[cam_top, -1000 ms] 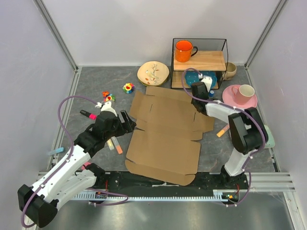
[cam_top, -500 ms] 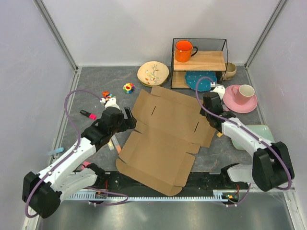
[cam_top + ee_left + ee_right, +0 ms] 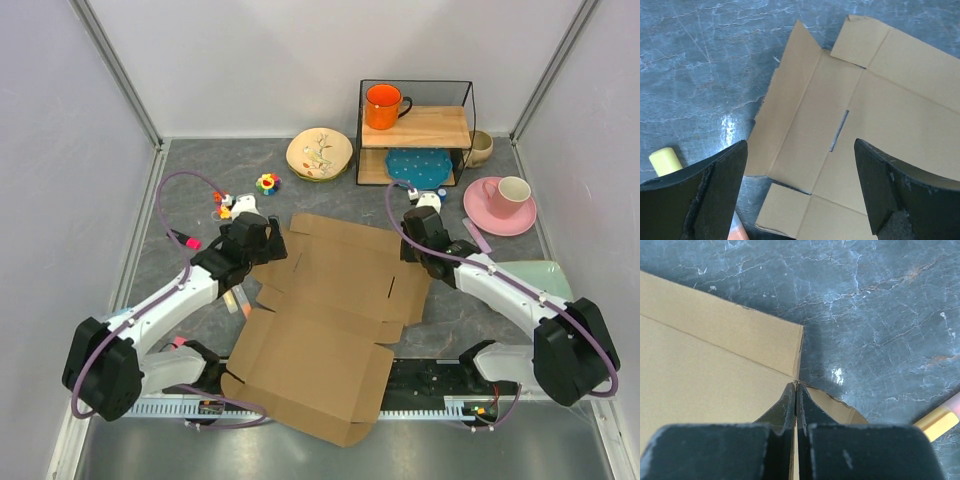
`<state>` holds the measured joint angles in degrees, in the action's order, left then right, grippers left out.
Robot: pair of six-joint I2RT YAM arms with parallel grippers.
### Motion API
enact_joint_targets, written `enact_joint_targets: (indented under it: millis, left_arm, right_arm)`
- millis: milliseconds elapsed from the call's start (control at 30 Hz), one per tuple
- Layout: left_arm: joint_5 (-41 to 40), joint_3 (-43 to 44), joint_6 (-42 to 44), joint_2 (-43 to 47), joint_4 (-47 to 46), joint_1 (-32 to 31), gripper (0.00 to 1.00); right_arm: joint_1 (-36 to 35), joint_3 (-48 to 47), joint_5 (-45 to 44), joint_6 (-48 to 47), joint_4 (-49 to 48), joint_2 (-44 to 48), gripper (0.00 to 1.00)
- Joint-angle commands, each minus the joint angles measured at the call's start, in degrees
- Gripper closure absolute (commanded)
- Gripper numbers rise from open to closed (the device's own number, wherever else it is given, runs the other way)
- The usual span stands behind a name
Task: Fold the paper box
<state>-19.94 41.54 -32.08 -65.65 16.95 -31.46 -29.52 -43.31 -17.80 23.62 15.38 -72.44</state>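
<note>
Box is lying flat and unfolded on the table, mid-scene between the two arms, inner side up, creases and slots showing. Its near end is hanging past the table's front edge over the rail by the arm bases.

Left claw is hovering over the box's left side flap, fingers spread wide apart and gripping nothing. In the left wrist view the left claw is framing the box around a slot, and a yellow marker is lying just beside it on the table.

Right claw is sitting at the box's right edge. In the right wrist view the right claw is showing its fingers pressed fully together, tips touching the box at a notch between flaps. Can't tell if any cardboard is being pinched. A marker is lying near the edge.

Behind the box, a shelf is holding an orange mug and a blue plate. A floral plate is sitting left of the shelf, a pink cup to its right.
</note>
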Motion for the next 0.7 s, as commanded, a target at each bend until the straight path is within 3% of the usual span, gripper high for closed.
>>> enact_joint_targets:
  millis: [0, 333, 667]
  left_arm:
    - [-6.32, 1.53, 2.72, -1.41, -1.31, 0.61, 0.06]
    - [-5.02, 0.30, 0.96, -7.64, -0.87, 3.77, 0.07]
    - [5.61, -1.55, 1.22, -10.38, -5.34, 6.15, 0.11]
  right_arm:
    - [-0.10, -1.25, 4.34, -1.38, 3.25, 2.48, 1.00]
    - [-0.19, -1.25, 8.75, -1.64, 8.97, 8.28, 1.00]
    - [-0.19, 0.07, 9.89, -1.64, 9.58, 10.92, 1.00]
